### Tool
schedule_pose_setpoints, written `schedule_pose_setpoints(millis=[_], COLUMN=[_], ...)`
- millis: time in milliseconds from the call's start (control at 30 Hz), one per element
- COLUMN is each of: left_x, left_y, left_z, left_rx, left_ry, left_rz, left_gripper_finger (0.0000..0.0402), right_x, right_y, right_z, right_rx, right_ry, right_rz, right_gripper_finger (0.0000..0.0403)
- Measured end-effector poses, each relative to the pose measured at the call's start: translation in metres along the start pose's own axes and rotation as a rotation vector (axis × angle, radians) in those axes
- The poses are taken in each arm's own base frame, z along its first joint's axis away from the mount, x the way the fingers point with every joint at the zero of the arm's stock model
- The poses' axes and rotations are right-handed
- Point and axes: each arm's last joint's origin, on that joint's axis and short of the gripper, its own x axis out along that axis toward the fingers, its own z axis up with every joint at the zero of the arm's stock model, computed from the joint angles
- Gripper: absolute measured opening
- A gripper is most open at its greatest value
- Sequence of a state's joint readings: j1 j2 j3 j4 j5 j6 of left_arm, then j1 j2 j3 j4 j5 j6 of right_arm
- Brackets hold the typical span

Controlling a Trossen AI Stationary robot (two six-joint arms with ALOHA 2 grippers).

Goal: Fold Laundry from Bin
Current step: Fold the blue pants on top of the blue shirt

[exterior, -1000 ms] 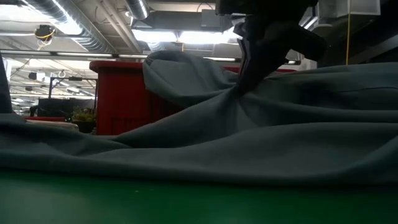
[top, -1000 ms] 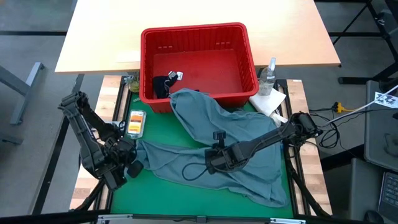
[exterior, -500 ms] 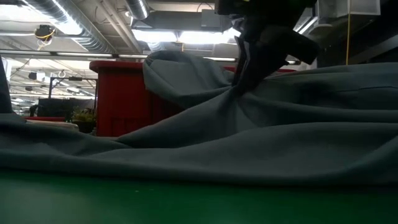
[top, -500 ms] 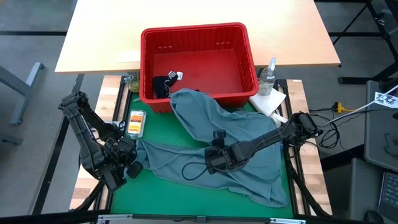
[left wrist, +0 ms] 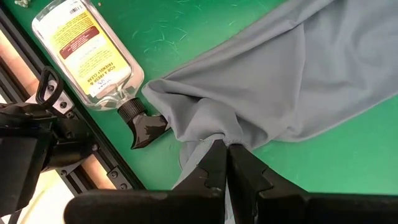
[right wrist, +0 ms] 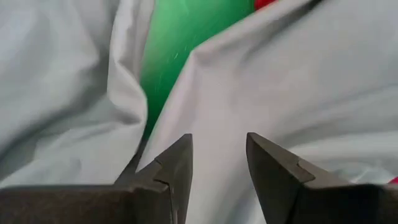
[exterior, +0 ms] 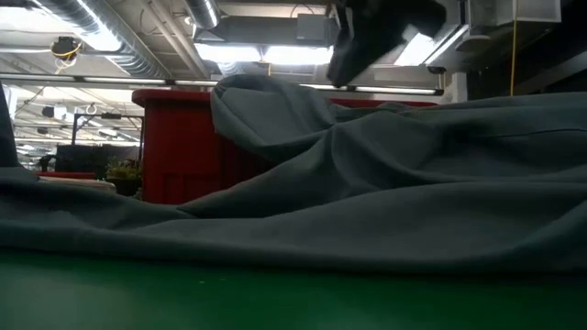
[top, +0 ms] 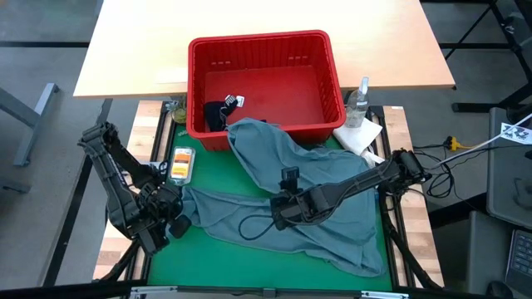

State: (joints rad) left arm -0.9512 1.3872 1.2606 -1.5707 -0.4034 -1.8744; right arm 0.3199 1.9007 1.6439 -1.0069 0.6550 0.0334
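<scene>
Handling a limp grey-blue garment [top: 291,191], draped from the red bin's [top: 199,83] near rim across the green mat [top: 208,257] beneath both my arms.
My left gripper [left wrist: 224,149] is pinched tight on a bunched corner beside a clear bottle [left wrist: 87,53]; my right gripper [right wrist: 217,158], fingers spread and empty, hangs just above the cloth. It looks light, soft, prone to sagging, so I'd take an edge or corner rather than mid-panel.

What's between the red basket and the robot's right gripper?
Only the grey-blue garment. It drapes from the basket rim down to the right gripper, as the high view shows.
</scene>
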Motion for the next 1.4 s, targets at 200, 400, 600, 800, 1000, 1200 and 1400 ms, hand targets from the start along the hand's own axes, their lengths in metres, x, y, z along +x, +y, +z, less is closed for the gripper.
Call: schedule_pose_setpoints(millis=[200, 400, 600, 800, 1000, 1200, 1400], left_x=[0.0, 0.0, 0.0, 0.0, 0.0, -0.002, -0.002], left_y=[0.0, 0.0, 0.0, 0.0, 0.0, 0.003, 0.003], left_z=[0.0, 0.0, 0.0, -0.001, -0.002, -0.002, -0.004], left_rx=[0.0, 0.0, 0.001, 0.004, 0.007, 0.021, 0.028], left_ry=[0.0, 0.0, 0.001, 0.003, 0.006, 0.095, 0.163], left_rz=[0.0, 0.0, 0.0, -0.004, 0.0, 0.019, 0.038], left_gripper_finger=[0.0, 0.0, 0.0, 0.0, 0.0, 0.0, 0.0], right_x=[-0.008, -0.005, 0.014, 0.039, 0.056, 0.049, 0.036], right_y=[-0.004, 0.02, 0.07, 0.127, 0.159, 0.171, 0.181], right_z=[0.014, 0.034, 0.033, 0.024, 0.011, 0.005, -0.001], right_rx=[0.054, 0.105, 0.033, -0.089, -0.12, -0.162, -0.206], right_ry=[-0.094, -0.338, -0.358, -0.267, -0.148, -0.112, -0.074], right_rz=[0.058, 0.302, 0.399, 0.53, 0.637, 0.779, 1.014], right_gripper_finger=[0.015, 0.015, 0.015, 0.015, 0.015, 0.015, 0.015])
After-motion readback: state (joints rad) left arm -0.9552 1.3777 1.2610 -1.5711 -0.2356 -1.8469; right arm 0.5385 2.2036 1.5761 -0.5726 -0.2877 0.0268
